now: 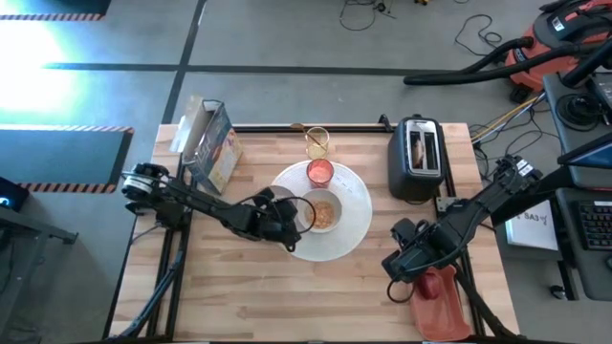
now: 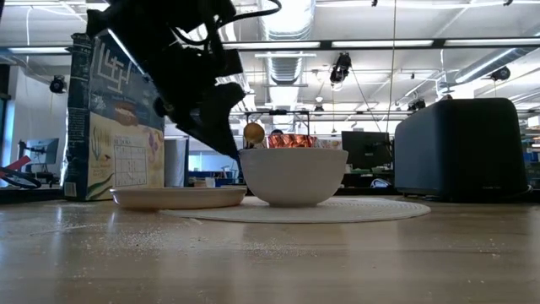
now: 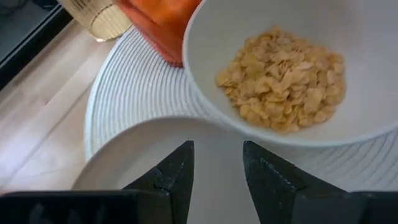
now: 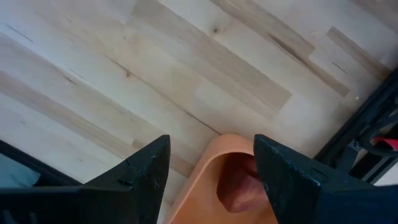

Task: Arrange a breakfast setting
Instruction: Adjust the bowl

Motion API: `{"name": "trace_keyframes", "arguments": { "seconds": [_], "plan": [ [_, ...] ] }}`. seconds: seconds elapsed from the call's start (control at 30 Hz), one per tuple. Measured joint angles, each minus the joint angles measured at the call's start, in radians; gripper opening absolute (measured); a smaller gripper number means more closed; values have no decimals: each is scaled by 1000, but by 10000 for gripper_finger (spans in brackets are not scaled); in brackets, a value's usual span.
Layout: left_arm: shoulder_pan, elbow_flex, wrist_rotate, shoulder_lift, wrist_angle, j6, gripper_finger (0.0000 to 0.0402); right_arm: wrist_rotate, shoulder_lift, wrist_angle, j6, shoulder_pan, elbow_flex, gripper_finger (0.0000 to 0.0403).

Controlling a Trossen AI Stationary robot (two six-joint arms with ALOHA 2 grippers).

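A small white bowl [image 1: 323, 213] of cereal flakes [image 3: 283, 78] stands on a large round white ribbed mat [image 1: 356, 205]. A smaller white plate [image 3: 143, 155] lies at the mat's left edge, beside the bowl [image 2: 293, 176]. A red cup [image 1: 319, 172] and a clear glass [image 1: 316, 141] holding a gold spoon [image 2: 253, 133] stand at the far side. My left gripper [image 3: 217, 165] is open just above the smaller plate [image 2: 177, 197]. My right gripper [image 4: 211, 168] is open over an orange container [image 1: 440, 298] near the front right corner.
A cereal box [image 1: 210, 143] stands at the far left and a black toaster [image 1: 418, 158] at the far right. The orange container [image 4: 217, 180] holds a reddish thing [image 4: 239, 186]. Crumbs lie on the wood in front of the mat [image 2: 211, 232].
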Motion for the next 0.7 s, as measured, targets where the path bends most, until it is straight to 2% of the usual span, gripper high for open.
{"name": "trace_keyframes", "arguments": {
  "seconds": [0.37,0.7],
  "plan": [
    [1,0,5,29,103,-2,110,-2,0,30,-11,-5,3,221],
    [62,0,108,33,307,132,100,-2,0,148,-11,-7,3,221]
  ]
}}
